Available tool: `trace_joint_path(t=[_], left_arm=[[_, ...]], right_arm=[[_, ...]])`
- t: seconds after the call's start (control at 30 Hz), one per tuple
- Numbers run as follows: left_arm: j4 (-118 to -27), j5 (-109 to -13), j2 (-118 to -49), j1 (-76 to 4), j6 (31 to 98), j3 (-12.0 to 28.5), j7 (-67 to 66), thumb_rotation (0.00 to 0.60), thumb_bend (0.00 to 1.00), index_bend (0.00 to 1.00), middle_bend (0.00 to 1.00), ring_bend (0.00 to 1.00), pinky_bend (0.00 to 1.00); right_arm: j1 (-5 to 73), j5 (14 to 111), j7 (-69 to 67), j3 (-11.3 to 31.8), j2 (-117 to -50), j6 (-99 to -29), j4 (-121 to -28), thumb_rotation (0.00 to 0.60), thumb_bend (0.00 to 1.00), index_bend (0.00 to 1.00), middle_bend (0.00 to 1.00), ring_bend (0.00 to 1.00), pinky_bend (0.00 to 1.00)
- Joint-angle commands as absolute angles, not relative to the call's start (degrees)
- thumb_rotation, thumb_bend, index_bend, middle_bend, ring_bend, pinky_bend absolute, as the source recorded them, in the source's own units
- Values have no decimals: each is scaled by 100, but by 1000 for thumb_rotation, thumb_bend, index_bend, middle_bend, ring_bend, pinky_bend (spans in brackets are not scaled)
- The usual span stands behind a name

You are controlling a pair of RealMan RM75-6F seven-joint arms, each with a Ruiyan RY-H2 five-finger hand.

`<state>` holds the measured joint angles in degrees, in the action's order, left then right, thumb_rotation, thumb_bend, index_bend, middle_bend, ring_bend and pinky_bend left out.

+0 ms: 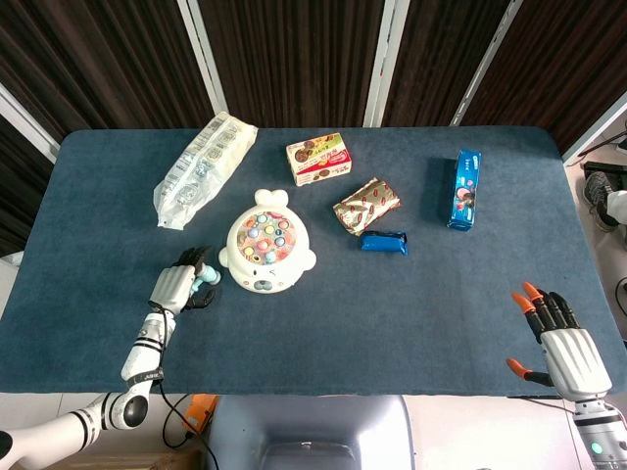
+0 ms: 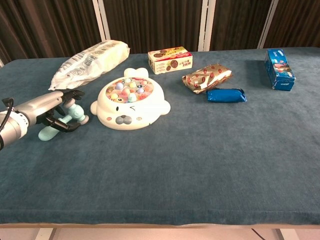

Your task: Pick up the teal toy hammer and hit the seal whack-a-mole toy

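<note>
Under my left hand (image 2: 47,111) lies the teal toy hammer (image 2: 62,122) on the desk (image 1: 411,304); my fingers stand open around it, not closed on it. Just right of this hand sits the seal whack-a-mole toy (image 1: 265,254). Far to the right, my right hand (image 1: 564,345) is released, fingers spread.

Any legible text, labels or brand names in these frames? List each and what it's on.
None can be read.
Red and cream biscuit box: print too small.
Tall blue snack box: print blurred.
Clear plastic bag with dark lettering: marks blurred.
Brown and red foil packet: pattern only.
Small blue wrapper: no text visible.
White seal whack-a-mole toy: no text.
</note>
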<state>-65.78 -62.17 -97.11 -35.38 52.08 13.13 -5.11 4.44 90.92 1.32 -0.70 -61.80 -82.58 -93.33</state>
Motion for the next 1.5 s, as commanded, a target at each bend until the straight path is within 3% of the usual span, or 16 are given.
trace_joint_path(t=[0.03,0.53,0.8,0.97,1.07,1.2,1.5], left_arm=[[-6580,-6197,-9708,-3544,5189,1310,-519,542,357,7,65,18,264],[-6740,-6383,-9590,-3506,5450,1306,-406,533,351,15,66,17,230],[-7247,-6713,-9248,-3361,5834,1276,-228,527,351,15,64,16,230],[-7980,-7569,-8511,-2830,6887,965,-33,529,351,14,23,0,180],[-8475,-8470,-7758,-2023,8167,380,193,529,370,6,3,0,124],[-8327,-9278,-7406,-1150,9460,-253,649,572,376,0,0,0,65],[-7782,-9744,-7333,-983,9596,-550,983,600,368,0,0,0,28]], right_arm=[[442,9093,126,-70,-6178,-8263,-9334,600,313,0,0,0,0],[445,9081,135,-66,-6183,-8253,-9332,600,313,0,0,0,0],[449,9078,163,-64,-6194,-8245,-9330,600,313,0,0,0,0],[433,9080,145,-67,-6178,-8272,-9314,600,313,0,0,0,0],[428,8976,202,-40,-6191,-8236,-9308,600,313,0,0,0,0],[445,8885,363,-20,-6236,-8165,-9344,600,313,0,0,0,0],[494,9022,605,-119,-6323,-8047,-9412,600,313,0,0,0,0]])
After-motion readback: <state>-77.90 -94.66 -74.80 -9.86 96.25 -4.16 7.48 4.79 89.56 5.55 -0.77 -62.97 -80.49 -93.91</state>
